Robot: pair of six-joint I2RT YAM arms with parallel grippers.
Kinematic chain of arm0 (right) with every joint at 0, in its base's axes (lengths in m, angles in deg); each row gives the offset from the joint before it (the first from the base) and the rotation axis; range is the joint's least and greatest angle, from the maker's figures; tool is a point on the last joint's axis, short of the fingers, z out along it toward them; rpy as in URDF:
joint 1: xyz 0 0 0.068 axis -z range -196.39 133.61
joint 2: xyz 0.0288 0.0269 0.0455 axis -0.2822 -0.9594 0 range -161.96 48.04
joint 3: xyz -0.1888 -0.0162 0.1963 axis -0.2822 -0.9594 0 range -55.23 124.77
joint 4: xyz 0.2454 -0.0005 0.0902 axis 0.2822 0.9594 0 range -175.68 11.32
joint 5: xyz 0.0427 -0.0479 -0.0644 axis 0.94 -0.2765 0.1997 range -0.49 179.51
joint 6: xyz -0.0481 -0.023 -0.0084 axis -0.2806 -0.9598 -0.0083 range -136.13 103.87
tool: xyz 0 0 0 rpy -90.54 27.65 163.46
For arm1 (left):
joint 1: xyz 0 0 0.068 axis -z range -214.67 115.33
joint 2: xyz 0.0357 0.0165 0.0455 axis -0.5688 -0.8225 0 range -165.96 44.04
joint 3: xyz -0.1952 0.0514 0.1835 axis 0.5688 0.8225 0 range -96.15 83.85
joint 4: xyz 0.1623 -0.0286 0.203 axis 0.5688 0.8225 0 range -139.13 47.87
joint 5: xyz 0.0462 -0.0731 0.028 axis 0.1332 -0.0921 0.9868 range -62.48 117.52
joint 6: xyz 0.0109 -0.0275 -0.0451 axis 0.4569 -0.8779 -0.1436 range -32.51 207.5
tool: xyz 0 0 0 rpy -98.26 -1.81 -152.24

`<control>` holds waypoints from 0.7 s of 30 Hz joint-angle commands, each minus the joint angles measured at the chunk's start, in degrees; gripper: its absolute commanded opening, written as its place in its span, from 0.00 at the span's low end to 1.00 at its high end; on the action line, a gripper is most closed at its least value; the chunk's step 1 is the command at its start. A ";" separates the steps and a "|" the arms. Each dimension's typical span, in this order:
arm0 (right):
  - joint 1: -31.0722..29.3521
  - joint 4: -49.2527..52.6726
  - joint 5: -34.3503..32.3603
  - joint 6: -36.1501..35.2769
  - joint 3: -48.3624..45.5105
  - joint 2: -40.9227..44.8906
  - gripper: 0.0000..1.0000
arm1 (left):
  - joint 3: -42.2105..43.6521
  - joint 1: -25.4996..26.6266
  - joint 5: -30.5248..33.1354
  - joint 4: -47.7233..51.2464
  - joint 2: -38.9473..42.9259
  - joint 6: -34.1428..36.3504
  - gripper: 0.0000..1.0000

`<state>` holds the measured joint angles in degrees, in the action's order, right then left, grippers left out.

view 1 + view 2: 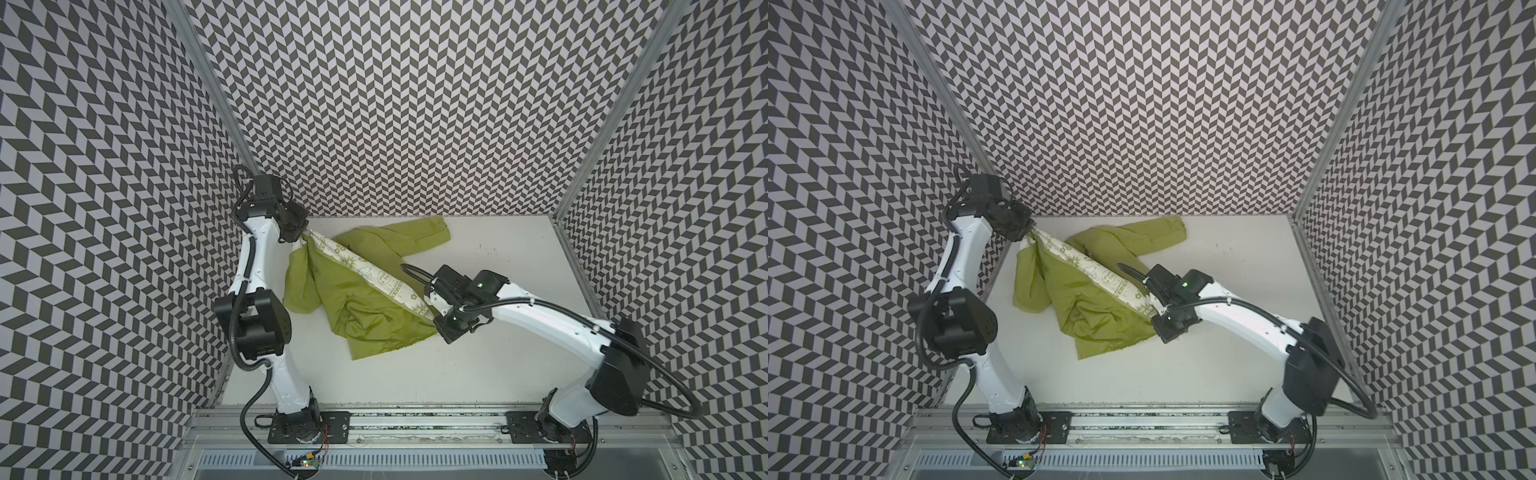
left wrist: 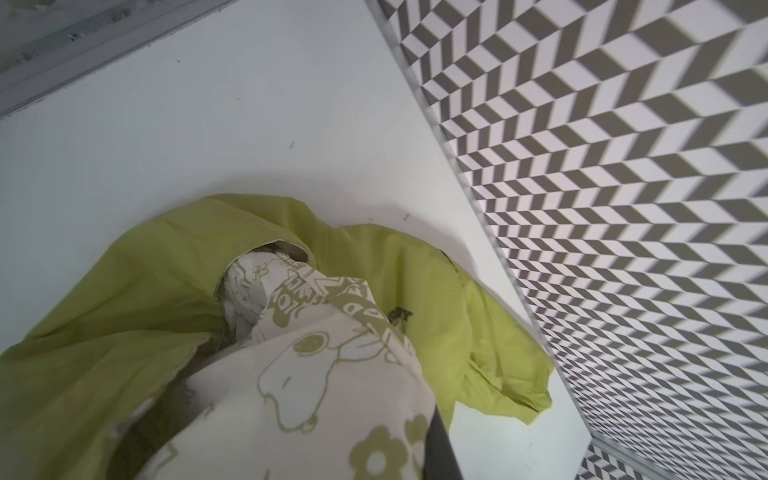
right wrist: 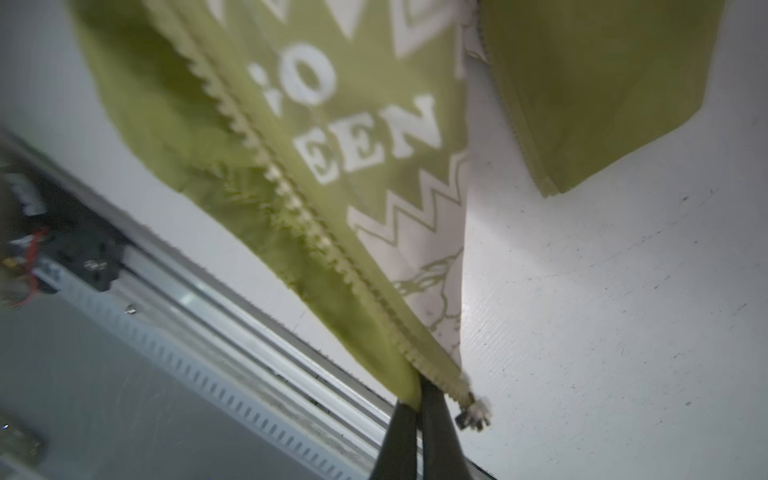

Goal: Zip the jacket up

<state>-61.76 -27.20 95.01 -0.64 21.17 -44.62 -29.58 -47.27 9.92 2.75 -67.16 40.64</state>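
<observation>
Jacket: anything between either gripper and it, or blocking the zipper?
Nothing visible. The left gripper and right gripper both pinch the jacket, stretching its front edge taut between them. In the right wrist view the zipper teeth run unobstructed down to the grip.

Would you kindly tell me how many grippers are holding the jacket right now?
2. The left gripper pinches the far end of the jacket; the right gripper clamps its near end, right beside the zipper. Only the left grip is hidden.
</observation>
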 commanded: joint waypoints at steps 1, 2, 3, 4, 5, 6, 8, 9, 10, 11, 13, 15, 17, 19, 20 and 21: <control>0.96 2.13 -3.91 3.14 1.84 1.09 0.31 | -5.11 -2.72 2.53 3.28 -2.10 -1.84 0.27; 1.18 1.63 -4.16 3.55 2.35 1.33 0.40 | -6.12 -3.43 2.78 3.64 -2.63 -2.29 0.40; 1.67 1.47 -4.15 3.81 3.08 1.52 0.49 | -7.20 -4.13 3.07 3.90 -3.02 -2.53 0.54; 2.34 1.33 -4.03 4.01 3.94 1.45 0.55 | -8.37 -4.62 3.63 4.40 -3.27 -2.46 0.66; 3.04 1.16 -3.93 4.20 4.56 1.39 0.60 | -9.35 -4.87 4.04 5.07 -3.48 -2.31 0.72; 4.14 0.80 -3.41 4.47 5.26 1.11 0.64 | -10.36 -5.10 4.08 5.77 -3.70 -2.05 0.76; 6.44 -0.30 -2.15 5.19 6.20 0.05 0.69 | -10.83 -4.88 3.41 6.64 -3.33 -1.52 0.78; 7.81 -0.98 -1.67 5.69 6.78 -0.87 0.71 | -9.66 -4.50 2.64 6.59 -2.55 -1.40 0.78; 9.28 -1.70 -0.68 6.18 7.43 -2.04 0.72 | -7.17 -3.79 1.86 5.55 -1.13 -1.20 0.78; 10.65 -2.34 0.26 6.54 7.94 -3.26 0.72 | -4.24 -2.96 1.31 4.26 0.63 -0.91 0.78; 13.63 -4.19 2.88 7.95 9.20 -6.39 0.72 | 4.50 -1.06 0.61 0.75 5.18 -0.95 0.78; 16.87 -5.98 5.89 9.82 10.79 -10.17 0.68 | 15.88 0.44 -0.86 -3.91 10.36 -2.46 0.80; 19.35 -7.90 9.18 11.34 12.24 -13.52 0.66 | 26.46 1.44 -2.74 -8.31 14.87 -4.24 0.83; 20.82 -9.67 11.95 12.09 14.06 -17.03 0.66 | 35.66 1.96 -3.46 -10.93 18.20 -4.83 0.86; 21.16 -10.46 13.15 12.00 15.25 -18.96 0.67 | 38.87 1.98 -3.08 -11.18 19.60 -4.72 0.87; 21.32 -10.75 14.19 11.63 16.63 -21.00 0.69 | 41.49 1.54 -3.05 -11.88 20.69 -4.44 0.89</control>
<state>-40.66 -35.18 103.58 9.54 34.81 -62.35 5.88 -44.34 7.16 -4.73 -48.95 37.28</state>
